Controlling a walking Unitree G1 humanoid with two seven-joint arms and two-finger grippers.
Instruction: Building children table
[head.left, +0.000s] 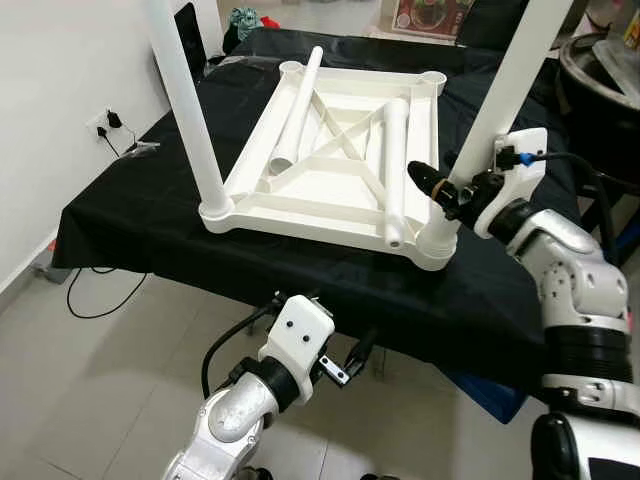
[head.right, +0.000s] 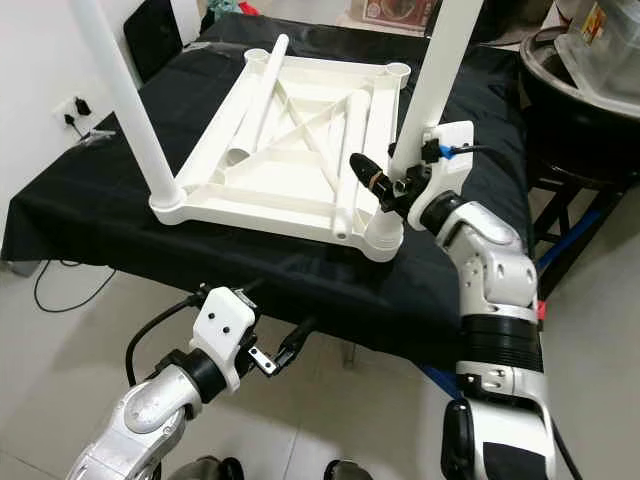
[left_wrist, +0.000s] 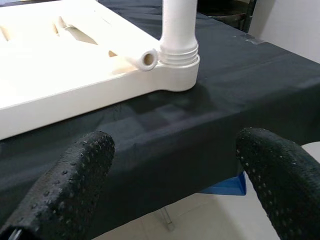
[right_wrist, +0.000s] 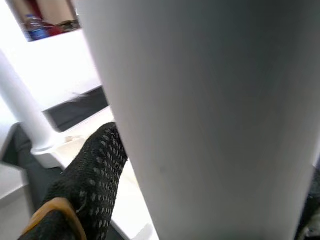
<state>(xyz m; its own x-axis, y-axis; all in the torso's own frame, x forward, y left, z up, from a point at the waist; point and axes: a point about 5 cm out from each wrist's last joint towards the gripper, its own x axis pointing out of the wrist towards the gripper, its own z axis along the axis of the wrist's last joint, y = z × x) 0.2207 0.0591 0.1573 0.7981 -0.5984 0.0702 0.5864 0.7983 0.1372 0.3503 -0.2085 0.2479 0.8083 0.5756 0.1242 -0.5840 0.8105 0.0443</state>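
Note:
A white plastic tabletop (head.left: 300, 208) lies upside down on a black-draped table (head.left: 140, 205). One white leg (head.left: 190, 110) stands upright in its near left corner socket. Another leg (head.left: 500, 100) stands in the near right socket (left_wrist: 177, 75). Two loose legs (head.left: 298, 105) (head.left: 393, 170) lie across the underside ribs. My right gripper (head.left: 445, 182) is open around the near right leg just above its socket, and that leg (right_wrist: 210, 115) sits between its fingers (right_wrist: 85, 195). My left gripper (left_wrist: 170, 175) hangs open below the table's front edge with nothing in it.
A wall socket with a plugged cable (head.left: 108, 125) is at the left, and a cord trails on the tiled floor. A dark round container (head.left: 600, 80) stands to the right of the table. Something blue (head.left: 490, 395) lies under the table's right end.

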